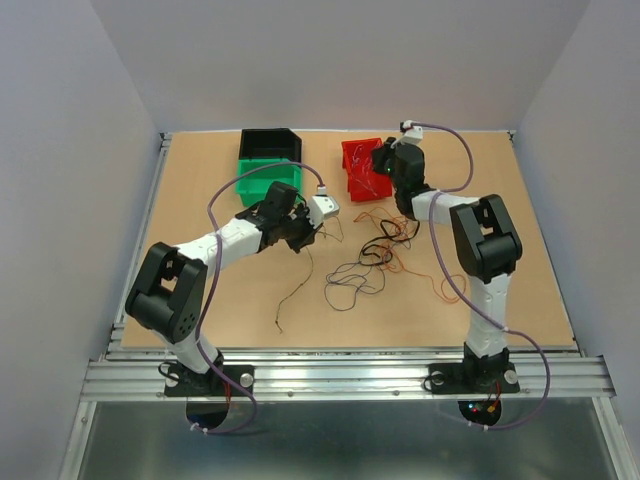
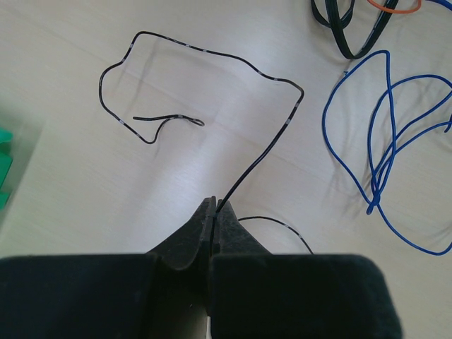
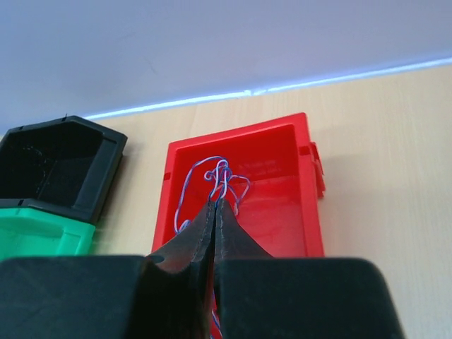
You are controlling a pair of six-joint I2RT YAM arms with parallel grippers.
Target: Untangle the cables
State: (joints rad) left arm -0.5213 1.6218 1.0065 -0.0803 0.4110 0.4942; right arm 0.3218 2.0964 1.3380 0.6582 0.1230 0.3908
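The cables (image 1: 362, 268) lie in a loose heap in the middle of the counter (image 1: 221, 300). One black wire (image 2: 205, 51) is pinched in the closed left tool (image 2: 214, 206). The right tool (image 3: 215, 205) is closed too, pinching a thin blue wire (image 3: 219, 173) over the red bin (image 3: 279, 212) near the far edge. A green bin (image 1: 268, 176) sits beside it.

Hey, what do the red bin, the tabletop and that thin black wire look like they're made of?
The red bin looks like moulded plastic, glossy, its floor catching light. The tabletop seems pale wood or wood-look laminate, matte, with faint grain. The black wire is probably plastic-insulated, smooth, holding loose bends with glints.
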